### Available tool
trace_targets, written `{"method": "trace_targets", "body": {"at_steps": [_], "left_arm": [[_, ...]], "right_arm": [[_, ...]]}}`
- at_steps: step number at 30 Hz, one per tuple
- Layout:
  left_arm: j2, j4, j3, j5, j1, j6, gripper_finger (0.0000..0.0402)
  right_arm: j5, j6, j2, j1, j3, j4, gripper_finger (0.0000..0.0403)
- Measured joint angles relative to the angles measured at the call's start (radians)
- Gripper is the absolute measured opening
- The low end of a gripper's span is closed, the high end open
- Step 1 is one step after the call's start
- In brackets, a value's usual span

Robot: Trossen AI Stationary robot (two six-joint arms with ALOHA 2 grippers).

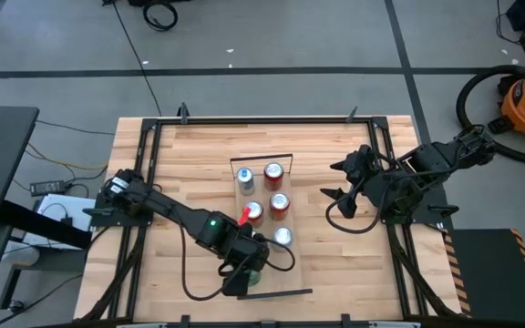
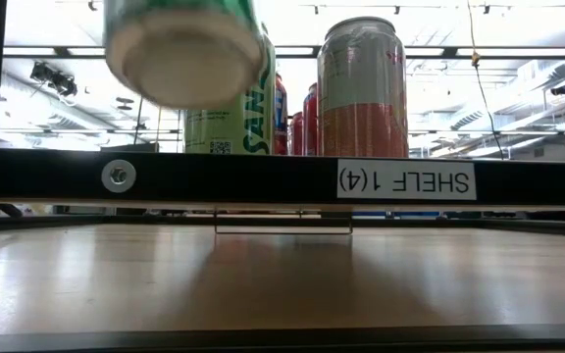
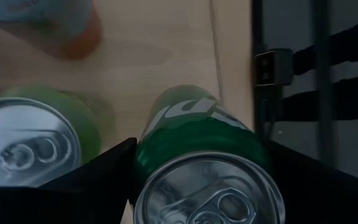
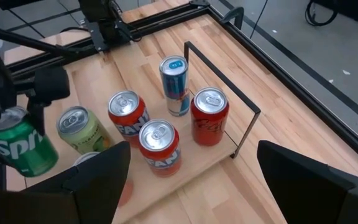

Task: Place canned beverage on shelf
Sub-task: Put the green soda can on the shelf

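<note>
A green canned beverage (image 3: 197,130) sits between the fingers of my left gripper (image 1: 252,273), over the near end of the shelf (image 1: 295,270). The shelf is a narrow pale board with a black wire rail (image 4: 229,93) at its end. Several cans stand upright on it on their bases: a blue-silver one (image 4: 174,84), red ones (image 4: 209,117) (image 4: 128,115) (image 4: 158,148) and a pale green one (image 4: 79,127). My right gripper (image 4: 191,186) hangs open above the table, to the shelf's right, with nothing between its fingers. My left gripper pinches the green can's side wall (image 3: 149,146) between its two fingers (image 3: 107,165), one on each side. The fingers slant down from above. The can is lifted clear of the shelf and tilted, with its bottom (image 2: 184,54) facing the near edge.
A black frame (image 1: 153,123) rims the slatted wooden tabletop. The shelf's near black edge (image 2: 263,181) carries a label. A standing green can (image 3: 23,146) is right beside the held can. Bare board lies between the rows of cans and the near rail (image 1: 276,294).
</note>
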Motion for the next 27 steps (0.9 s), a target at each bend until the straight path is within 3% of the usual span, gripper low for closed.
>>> {"method": "trace_targets", "body": {"at_steps": [27], "left_arm": [[0.084, 0.006, 0.000, -0.038, -0.017, 0.046, 0.0318]], "right_arm": [[0.004, -0.002, 0.000, 0.000, 0.000, 0.001, 0.0362]]}}
